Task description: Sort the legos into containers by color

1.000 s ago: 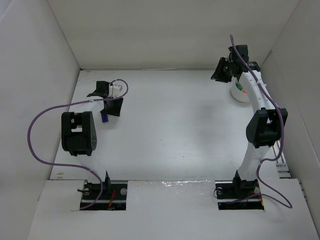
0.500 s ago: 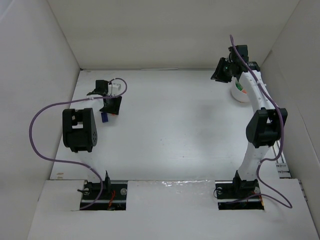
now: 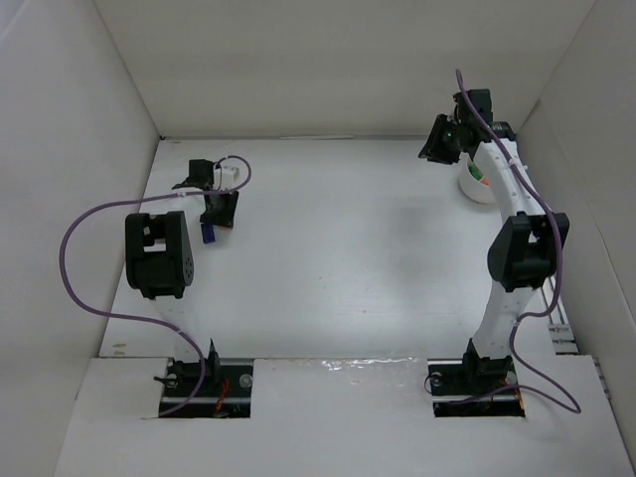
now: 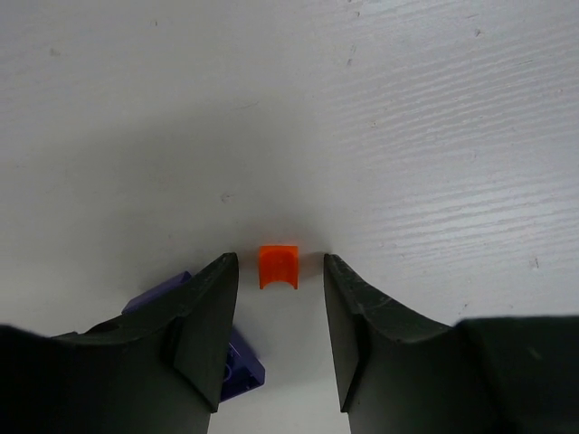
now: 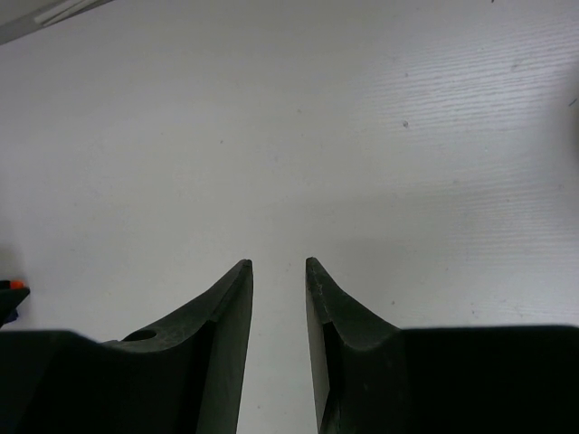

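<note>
An orange lego (image 4: 279, 266) lies on the white table between the tips of my left gripper (image 4: 280, 264), which is open with a small gap on either side of the brick. A dark blue lego (image 4: 237, 360) sits partly under the left finger (image 4: 204, 334); from above it shows just in front of the left gripper (image 3: 219, 211) as a dark blue lego (image 3: 208, 235). The white container (image 3: 471, 192) stands at the far right, partly hidden by the right arm, with green and orange showing inside. My right gripper (image 3: 437, 142) hovers to the left of it, open by a narrow gap and empty (image 5: 278, 262).
White walls enclose the table on the left, back and right. The left arm's purple cable (image 3: 75, 234) loops out over the table's left side. The right arm's link (image 3: 507, 184) leans over the container.
The left jaws have narrowed around the orange lego, and the left wrist has shifted slightly. The right arm has not moved.
</note>
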You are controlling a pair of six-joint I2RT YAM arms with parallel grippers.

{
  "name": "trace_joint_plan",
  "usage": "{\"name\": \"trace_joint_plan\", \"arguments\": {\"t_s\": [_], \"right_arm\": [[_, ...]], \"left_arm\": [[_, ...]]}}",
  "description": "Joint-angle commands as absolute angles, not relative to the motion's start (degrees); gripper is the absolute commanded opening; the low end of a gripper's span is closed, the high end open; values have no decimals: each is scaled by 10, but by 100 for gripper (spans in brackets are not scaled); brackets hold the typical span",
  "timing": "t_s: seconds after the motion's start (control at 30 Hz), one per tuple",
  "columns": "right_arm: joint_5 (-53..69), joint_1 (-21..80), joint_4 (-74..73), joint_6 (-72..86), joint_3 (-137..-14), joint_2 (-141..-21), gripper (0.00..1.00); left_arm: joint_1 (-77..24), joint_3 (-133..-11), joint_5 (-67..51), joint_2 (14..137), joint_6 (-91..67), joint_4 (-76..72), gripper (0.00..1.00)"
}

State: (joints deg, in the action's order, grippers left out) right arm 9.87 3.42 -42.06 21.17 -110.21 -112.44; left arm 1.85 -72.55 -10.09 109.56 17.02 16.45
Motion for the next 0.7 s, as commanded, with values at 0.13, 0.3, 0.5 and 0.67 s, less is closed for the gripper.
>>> {"name": "trace_joint_plan", "arguments": {"t_s": [0.13, 0.3, 0.5, 0.67], "right_arm": [[94, 34, -417, 208, -1130, -1130, 35], [94, 34, -423, 208, -1130, -1130, 35], [114, 34, -423, 208, -1125, -1124, 37], [214, 34, -401, 246, -1069, -1093, 38]], "left_arm": [[22, -738, -112, 1103, 171, 167, 33], [22, -733, -117, 1103, 177, 167, 22], [22, -722, -136, 1082, 182, 173, 9], [22, -703, -207, 1021, 195, 173, 5]]}}
